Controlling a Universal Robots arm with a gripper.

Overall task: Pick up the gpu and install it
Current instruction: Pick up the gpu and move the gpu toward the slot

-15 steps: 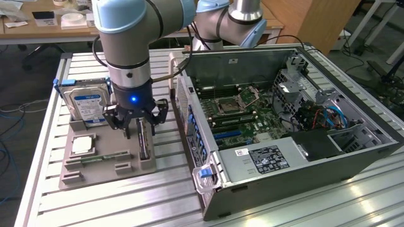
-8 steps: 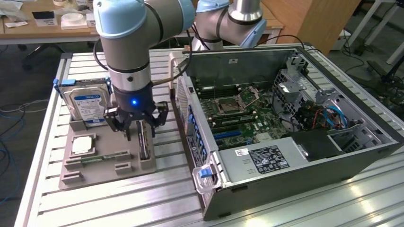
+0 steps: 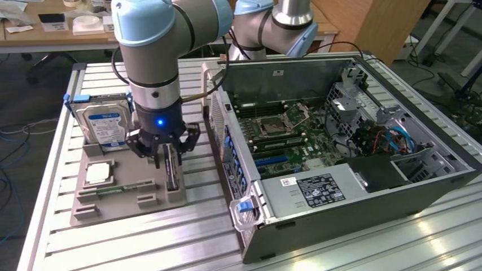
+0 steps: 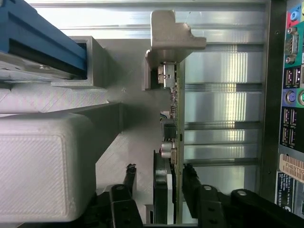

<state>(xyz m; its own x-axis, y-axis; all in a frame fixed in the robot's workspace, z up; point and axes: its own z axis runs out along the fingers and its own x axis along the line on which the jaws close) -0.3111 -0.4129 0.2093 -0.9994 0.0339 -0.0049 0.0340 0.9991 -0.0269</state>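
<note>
Grasp stage: gripper (image 4: 157, 172) straddling the gpu (image 4: 164, 190) in its holder.
The fingers (image 4: 128, 173) stand apart on either face of the card, which sits on edge in a slot of the grey parts tray (image 3: 124, 164), beside the hard drive (image 3: 105, 127) and not yet lifted. By judgement, the grasp calls for an even squeeze on the board's flat faces, clear of its components. Whether either pad touches the card cannot be told. The card's lower edge is hidden in the slot, and its socket in the open computer case (image 3: 362, 226) is hard to make out.
</note>
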